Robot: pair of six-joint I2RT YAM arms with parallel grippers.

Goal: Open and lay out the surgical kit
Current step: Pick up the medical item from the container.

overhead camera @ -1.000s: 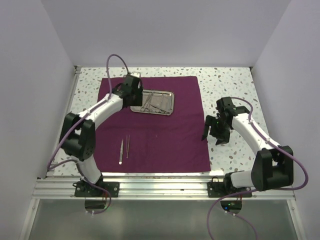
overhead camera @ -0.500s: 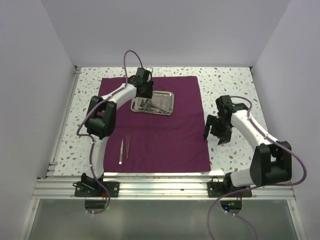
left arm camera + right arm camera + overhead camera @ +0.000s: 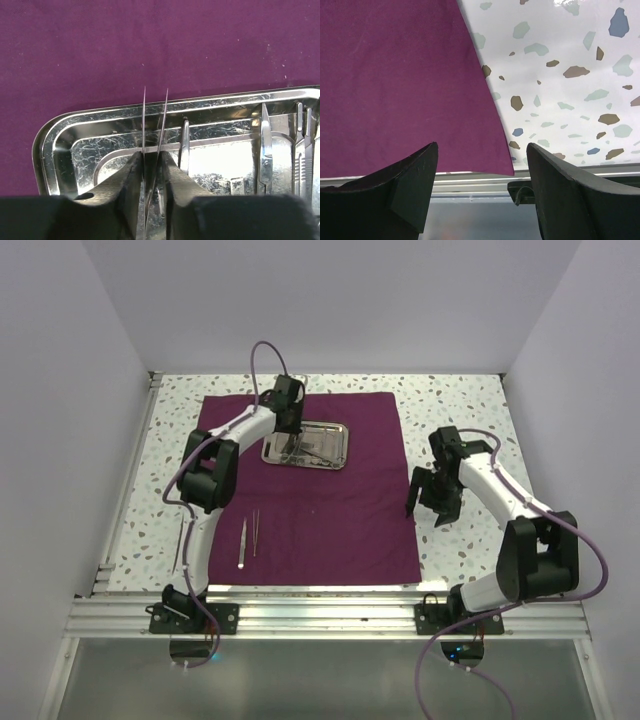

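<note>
- Steel tray [image 3: 65,135] sits on spread purple cloth [image 3: 330,510], toward the far side of the speckled worktop [image 3: 460,400].
- Left claw [image 3: 151,157] pinches tweezers [image 3: 143,120] inside the tray.
- Right claw [image 3: 481,147] gapes above the cloth's right edge.

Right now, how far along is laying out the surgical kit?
Done: the purple cloth lies spread flat and two slim instruments rest on its near-left part. In hand: the left tool is closed on fine tweezers inside the steel tray. Left: scissors and other instruments in the tray need laying out. The right tool hangs open at the cloth's right edge.
</note>
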